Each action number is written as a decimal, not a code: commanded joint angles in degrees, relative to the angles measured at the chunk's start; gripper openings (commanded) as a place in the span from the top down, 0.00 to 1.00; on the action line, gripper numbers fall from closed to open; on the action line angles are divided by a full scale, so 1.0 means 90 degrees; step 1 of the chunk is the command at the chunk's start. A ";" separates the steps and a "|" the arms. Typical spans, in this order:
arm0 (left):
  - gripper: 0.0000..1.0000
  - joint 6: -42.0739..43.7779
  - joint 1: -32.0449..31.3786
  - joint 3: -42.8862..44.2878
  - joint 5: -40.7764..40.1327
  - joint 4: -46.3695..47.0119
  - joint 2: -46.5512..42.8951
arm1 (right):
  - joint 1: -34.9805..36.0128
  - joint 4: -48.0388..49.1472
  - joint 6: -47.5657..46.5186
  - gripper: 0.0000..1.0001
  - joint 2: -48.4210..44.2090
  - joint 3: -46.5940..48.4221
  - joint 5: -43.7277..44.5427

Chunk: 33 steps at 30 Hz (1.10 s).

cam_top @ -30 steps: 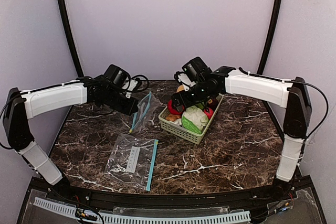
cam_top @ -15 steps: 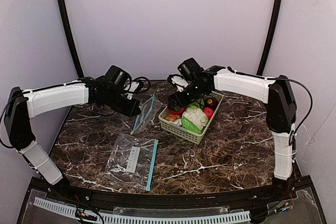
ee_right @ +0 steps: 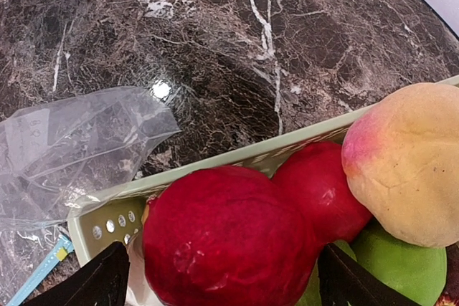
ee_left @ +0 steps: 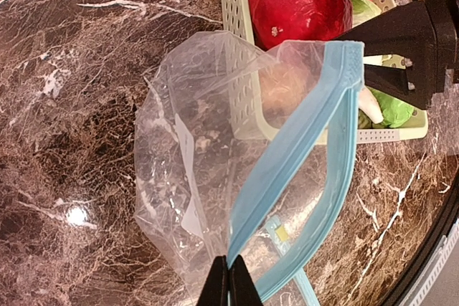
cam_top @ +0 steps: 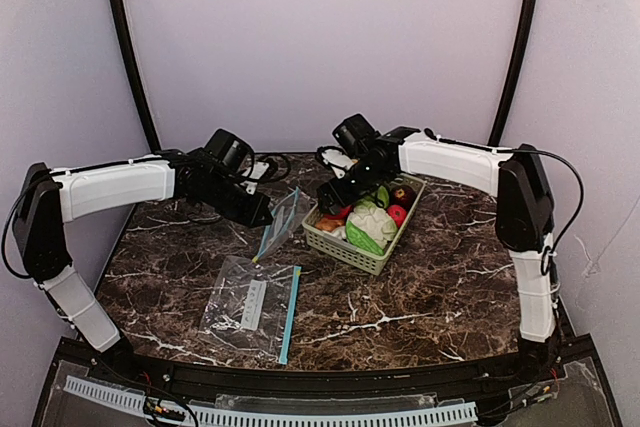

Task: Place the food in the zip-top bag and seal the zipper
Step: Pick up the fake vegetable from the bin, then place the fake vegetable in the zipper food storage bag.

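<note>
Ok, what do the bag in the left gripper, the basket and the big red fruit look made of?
Bag: thin clear plastic film, crinkled and see-through, with a blue zip strip. Basket: pale green rigid plastic, likely moulded, with punched holes. Red fruit: probably hard plastic or foam, smooth with a dull sheen.

— Where is the food?

— All in the pale green lattice plastic basket (cam_top: 345,245) towards the back of the dark marble worktop (cam_top: 450,287). A large glossy dark-red toy fruit (ee_right: 229,238) sits in one corner with a smaller red fruit (ee_right: 323,191) touching it. Beside them are a yellow-pink toy peach (ee_right: 405,163), a bright green piece (ee_right: 398,270) and a white toy cauliflower with green leaves (cam_top: 372,223).

— And the clear plastic zip-top bag with the blue zipper (ee_left: 193,170)?

— It is lifted off the worktop just beside the basket. The closed left end effector (ee_left: 228,266) pinches its zipper strip, and its mouth gapes open.
</note>
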 commanded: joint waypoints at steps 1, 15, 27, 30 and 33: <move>0.99 -0.0087 0.0039 -0.0157 0.0067 -0.0003 -0.0069 | -0.0019 -0.0026 0.0006 0.11 0.0174 0.0224 0.0233; 0.99 -0.0118 0.0037 -0.0191 0.0057 0.0040 -0.0196 | -0.0043 0.0184 0.0104 0.42 -0.0401 0.0009 0.0193; 0.99 -0.0730 0.0031 -0.0230 0.0671 0.0550 -0.0998 | -0.0011 0.1346 0.1009 0.44 -0.2805 -0.1597 -0.1520; 0.99 -0.1207 -0.0006 -0.0287 0.0982 0.0668 -0.1186 | 0.0015 0.1797 0.1282 0.44 -0.3378 -0.2117 -0.1969; 0.99 -0.1509 -0.0169 -0.0339 0.1001 0.0672 -0.1371 | 0.0102 0.2249 0.1528 0.44 -0.3867 -0.2588 -0.2404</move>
